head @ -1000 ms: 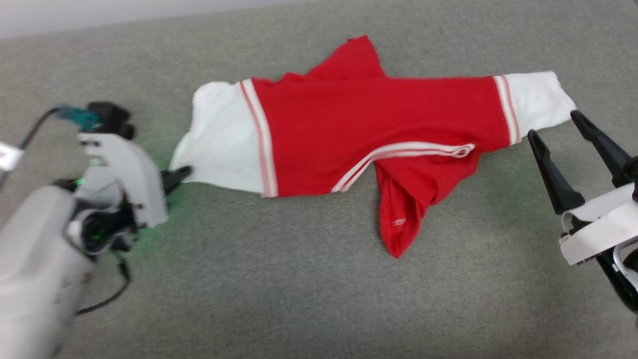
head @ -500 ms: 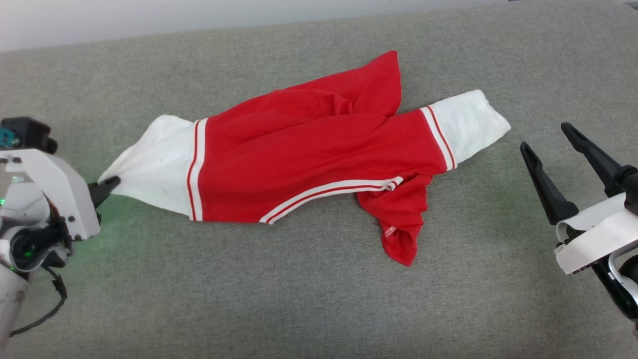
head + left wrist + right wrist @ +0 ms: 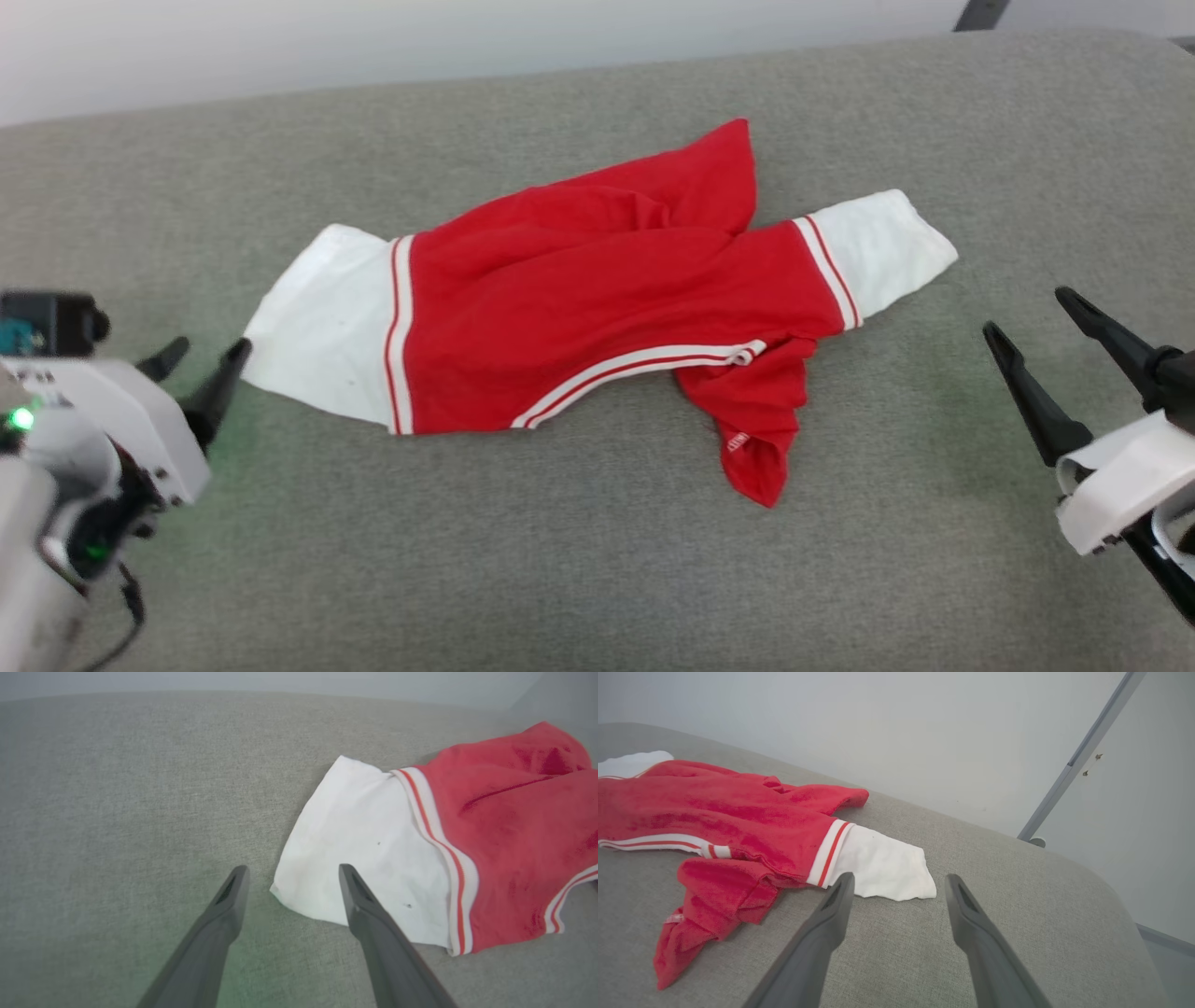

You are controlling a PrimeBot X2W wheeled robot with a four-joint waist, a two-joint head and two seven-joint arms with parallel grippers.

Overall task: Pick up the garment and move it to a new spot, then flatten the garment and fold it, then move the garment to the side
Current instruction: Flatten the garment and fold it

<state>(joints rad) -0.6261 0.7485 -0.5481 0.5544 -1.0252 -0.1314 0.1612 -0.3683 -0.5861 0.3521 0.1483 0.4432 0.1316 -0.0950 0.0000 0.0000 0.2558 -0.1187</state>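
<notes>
Garment (image 3: 597, 308) lies loose on the grey woven cushion (image 3: 560, 579), and you've let it go. Half a second ago your left gripper (image 3: 207, 353) was pinched on the corner of the white left cuff (image 3: 322, 327). Now its fingers stand spread, and that corner rests on the cushion just off their tips. Your left wrist view puts the corner between the two fingers (image 3: 226, 914) and picks out tiny dark specks on the cuff, which are faint from the head.

Moving right, the soft red body is rumpled into ridges and slacker than a second back. It has a striped band and a limp red flap bearing a small label (image 3: 738, 441). The right cuff (image 3: 882, 247) lies flat. Your right gripper (image 3: 1027, 313) is wide open as before, near that cuff but clear of it. Its wrist view adds a slanted grey pole (image 3: 1083, 760) against the pale wall.
</notes>
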